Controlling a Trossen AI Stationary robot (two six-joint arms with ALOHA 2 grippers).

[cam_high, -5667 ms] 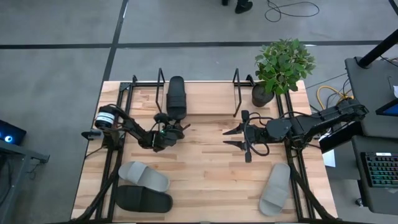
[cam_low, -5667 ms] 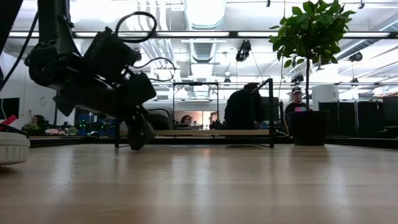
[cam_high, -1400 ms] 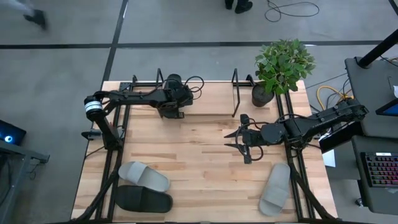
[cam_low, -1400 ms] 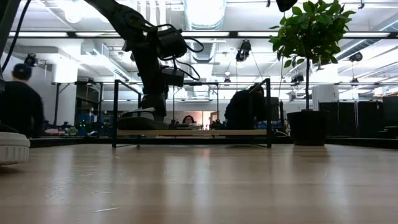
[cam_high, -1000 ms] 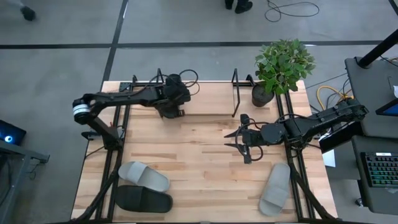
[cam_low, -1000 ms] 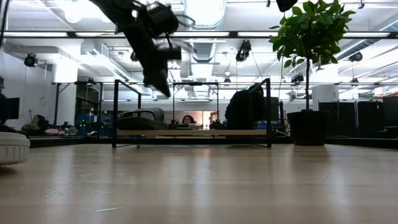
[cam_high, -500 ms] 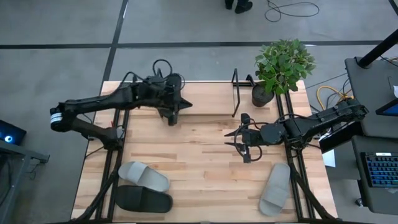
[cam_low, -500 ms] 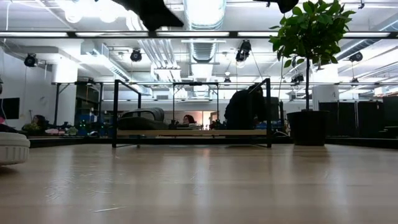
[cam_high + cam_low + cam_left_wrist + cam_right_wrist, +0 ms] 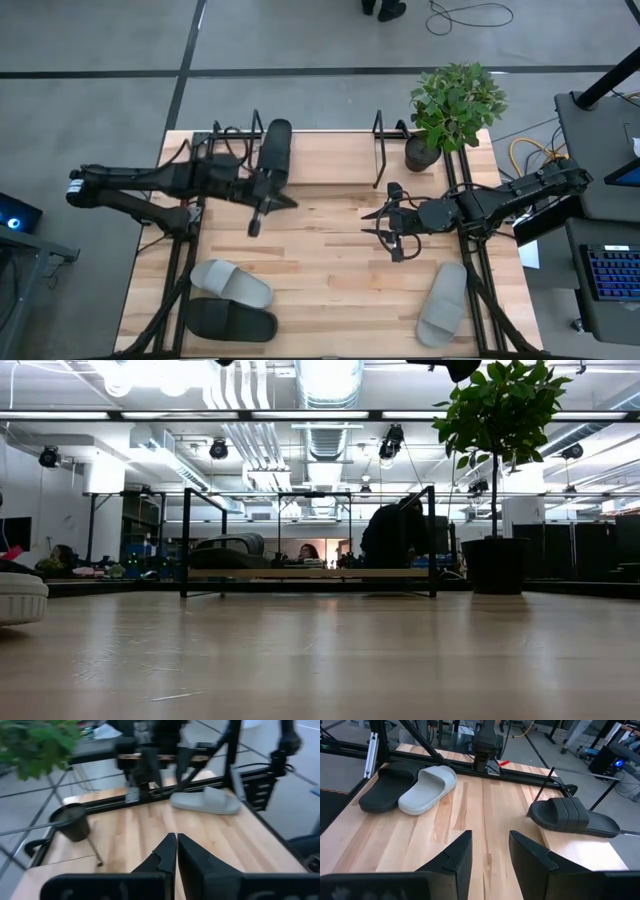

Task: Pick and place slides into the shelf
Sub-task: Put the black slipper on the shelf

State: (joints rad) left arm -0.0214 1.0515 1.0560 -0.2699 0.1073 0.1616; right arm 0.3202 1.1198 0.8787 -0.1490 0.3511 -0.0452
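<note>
With one black slide [image 9: 275,148] on the shelf [image 9: 380,150], the left pincer [image 9: 253,226], fingers together, hovers empty; right pincer [image 9: 378,228] waits apart; next, a floor-side slide [image 9: 231,284].

Middle of the light wooden surface [image 9: 320,250] is wide open, easy pass there. At 12 o'clock the thin black wire shelf [image 9: 318,150] blocks the edge, with a black rubber slide [image 9: 275,150] in its left part; the rest of its board is free. Green potted plant [image 9: 452,110] crowds 1 o'clock. Light grey slide [image 9: 231,283] and dark slide [image 9: 232,320] fill 7 o'clock, another light grey slide [image 9: 443,303] sits at 5.
</note>
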